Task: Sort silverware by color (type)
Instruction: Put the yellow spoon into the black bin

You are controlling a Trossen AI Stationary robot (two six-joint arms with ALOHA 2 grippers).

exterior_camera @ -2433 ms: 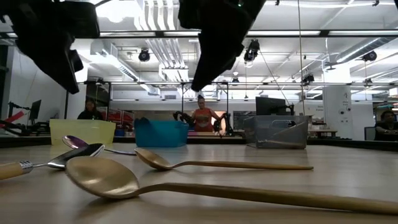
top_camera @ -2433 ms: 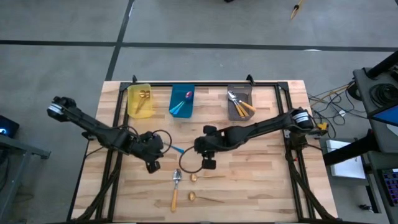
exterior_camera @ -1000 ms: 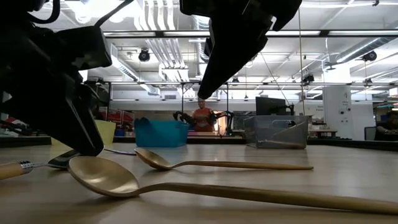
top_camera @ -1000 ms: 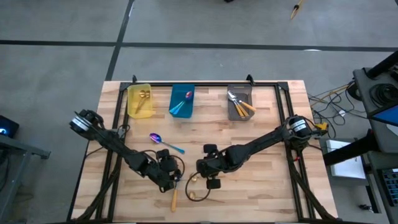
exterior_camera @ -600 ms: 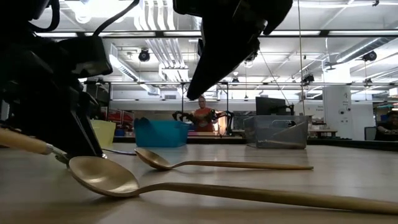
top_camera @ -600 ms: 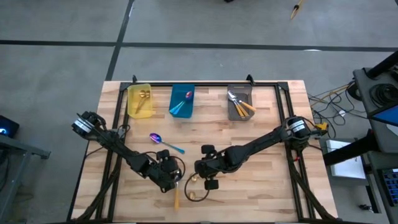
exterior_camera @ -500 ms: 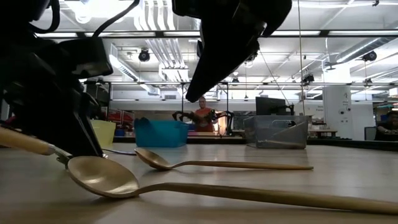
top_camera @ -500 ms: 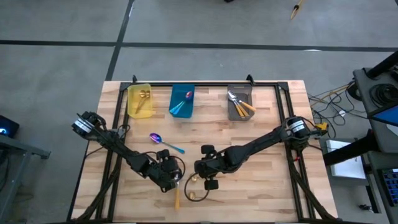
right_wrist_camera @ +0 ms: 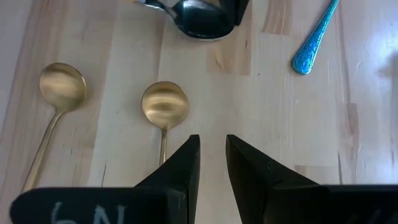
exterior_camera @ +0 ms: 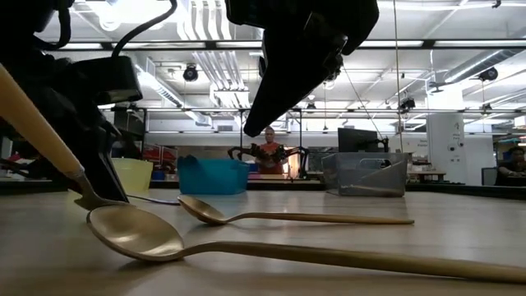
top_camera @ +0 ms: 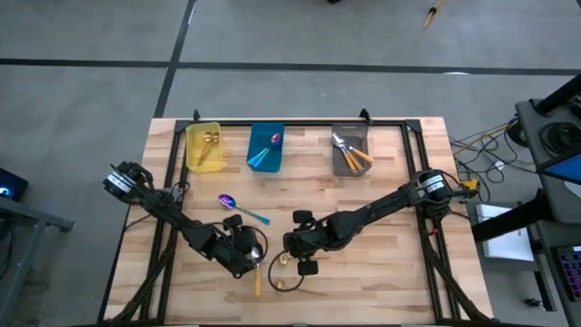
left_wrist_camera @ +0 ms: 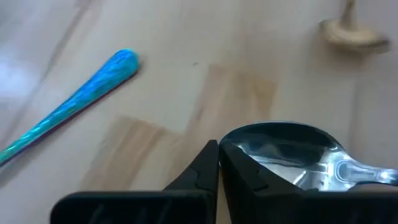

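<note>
My left gripper (top_camera: 243,258) is shut on a silver spoon with an orange handle (top_camera: 257,281), near the table's front middle. The spoon stands tilted in the low view, handle (exterior_camera: 37,123) raised, bowl (exterior_camera: 97,200) at the table. My right gripper (top_camera: 305,263) hovers open just right of it, above the thin handle of one gold spoon (right_wrist_camera: 165,102). A second gold spoon (right_wrist_camera: 62,84) lies flat beside that one. A purple spoon with a teal handle (top_camera: 238,209) lies flat farther back. My left gripper pinches the silver spoon at the rim of its bowl (left_wrist_camera: 231,147), between its two fingers. The bowl's underside rests at the table and the orange handle slants up toward the near edge. How far back the bowl reaches between the fingers is hidden.
Three bins stand along the far edge: yellow (top_camera: 203,147) with gold pieces, blue (top_camera: 265,148) with purple-teal spoons, grey (top_camera: 349,150) with orange-handled spoons. Bare wood lies to the right of my right arm. People stand in the room beyond the table.
The orange-handled spoon has tipped. It lay flat a second ago; its handle has since swung up off the table while its bowl stayed down in my left gripper. My right gripper has drifted toward the table's near edge.
</note>
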